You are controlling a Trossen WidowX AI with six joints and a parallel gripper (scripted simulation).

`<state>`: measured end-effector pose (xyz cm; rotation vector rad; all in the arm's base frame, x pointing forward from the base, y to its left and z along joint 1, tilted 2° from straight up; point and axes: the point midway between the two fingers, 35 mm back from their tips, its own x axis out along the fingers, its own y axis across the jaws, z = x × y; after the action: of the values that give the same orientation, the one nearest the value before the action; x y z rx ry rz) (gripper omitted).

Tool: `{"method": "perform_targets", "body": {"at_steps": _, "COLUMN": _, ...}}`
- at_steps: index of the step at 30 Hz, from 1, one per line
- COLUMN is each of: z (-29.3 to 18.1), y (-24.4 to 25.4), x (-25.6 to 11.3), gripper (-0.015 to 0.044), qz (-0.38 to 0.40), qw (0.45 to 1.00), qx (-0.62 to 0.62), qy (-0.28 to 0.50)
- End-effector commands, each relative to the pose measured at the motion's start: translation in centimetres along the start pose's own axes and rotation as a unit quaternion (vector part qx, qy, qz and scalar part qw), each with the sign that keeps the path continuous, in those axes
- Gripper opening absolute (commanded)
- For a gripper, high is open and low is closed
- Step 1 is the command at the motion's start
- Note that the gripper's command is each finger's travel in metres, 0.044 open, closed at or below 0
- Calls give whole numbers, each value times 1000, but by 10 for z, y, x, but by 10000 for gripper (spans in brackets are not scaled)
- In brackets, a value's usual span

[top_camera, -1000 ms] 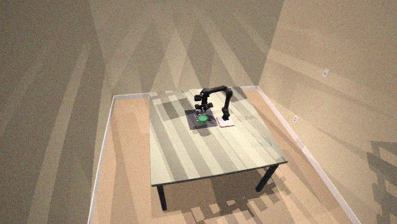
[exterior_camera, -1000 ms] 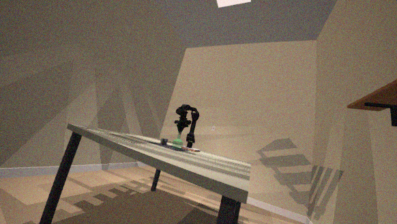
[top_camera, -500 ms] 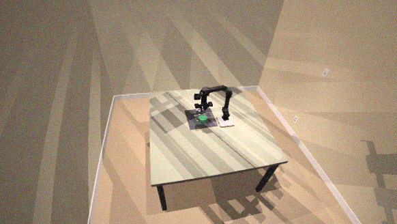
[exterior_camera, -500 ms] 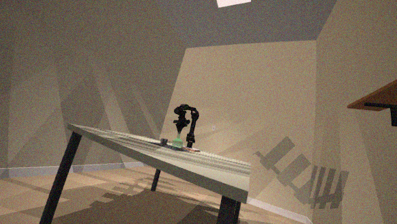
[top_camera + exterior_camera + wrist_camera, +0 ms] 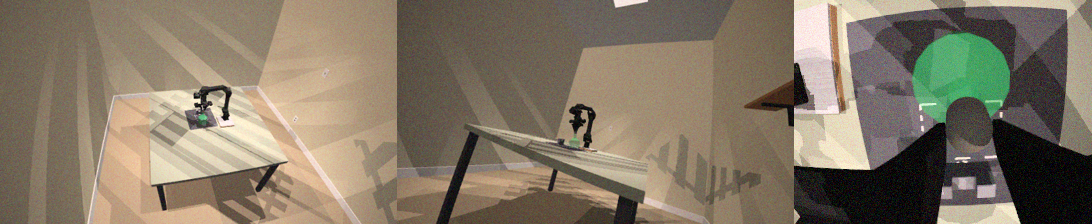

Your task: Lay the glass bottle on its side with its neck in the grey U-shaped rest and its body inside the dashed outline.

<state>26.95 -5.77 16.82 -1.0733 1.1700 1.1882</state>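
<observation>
Claw: mine (image 5: 202,110) (image 5: 575,132) (image 5: 969,122), clamped on the neck of the glass bottle (image 5: 202,118) (image 5: 574,142) (image 5: 961,70), likely so the body can swing down.
Bottle: roughly upright, over the dark mat (image 5: 192,124) (image 5: 889,145).
Rest: grey (image 5: 561,141) (image 5: 966,175), beside the dashed outline (image 5: 928,104), presumably placed to catch the neck.

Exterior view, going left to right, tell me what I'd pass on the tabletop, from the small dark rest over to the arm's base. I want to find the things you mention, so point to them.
Grey rest (image 5: 561,141) (image 5: 986,191), green glass bottle (image 5: 574,142) (image 5: 961,70), foot of the black arm (image 5: 587,139) (image 5: 225,114).
</observation>
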Motion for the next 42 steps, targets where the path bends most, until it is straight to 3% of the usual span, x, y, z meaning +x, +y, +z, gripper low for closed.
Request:
{"method": "perform_targets", "body": {"at_steps": 1, "z": -9, "y": 0, "x": -2, "gripper": 104, "qz": 0, "qw": 1000, "qx": 1, "qy": 5}}
{"method": "perform_targets", "body": {"at_steps": 42, "z": -37, "y": 0, "x": -5, "gripper": 104, "qz": 2, "qw": 999, "qx": -7, "qy": -43}}
